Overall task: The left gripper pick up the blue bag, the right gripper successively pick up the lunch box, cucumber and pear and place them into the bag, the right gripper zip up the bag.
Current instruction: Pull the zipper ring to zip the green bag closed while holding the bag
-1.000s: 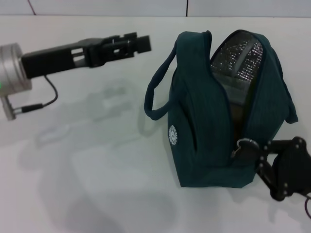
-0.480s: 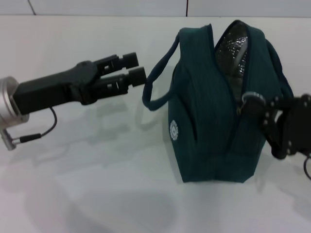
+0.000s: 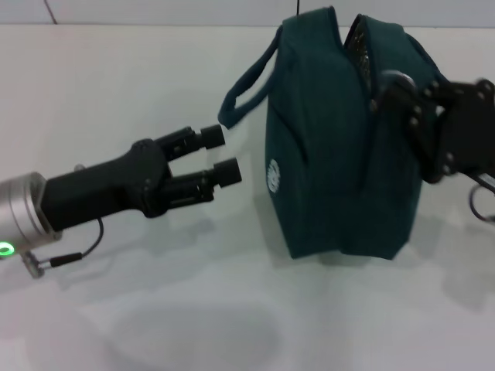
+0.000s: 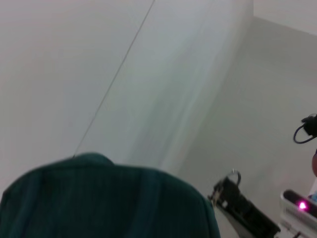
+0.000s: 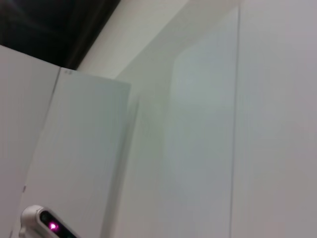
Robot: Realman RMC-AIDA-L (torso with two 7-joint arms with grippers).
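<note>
The blue bag (image 3: 340, 154) stands upright on the white table, its white logo (image 3: 273, 175) facing my left gripper. Only a narrow slit of foil lining (image 3: 357, 31) shows at its top. My left gripper (image 3: 222, 154) is open and empty, just left of the bag below its loop handle (image 3: 244, 93), touching nothing. My right gripper (image 3: 389, 94) is shut on the ring zip pull (image 3: 394, 76) high on the bag's right side. The left wrist view shows the bag's top (image 4: 99, 198) and the right gripper (image 4: 242, 208). The lunch box, cucumber and pear are out of view.
The white table (image 3: 155, 309) stretches to the left of and in front of the bag. A pale wall (image 3: 155, 11) rises behind it. The right wrist view shows wall panels (image 5: 198, 124) and my left wrist camera.
My right gripper has run the zip pull from the bag's near end up to its top, narrowing the opening. My left gripper has swung nearer and rightwards to the bag's left side.
</note>
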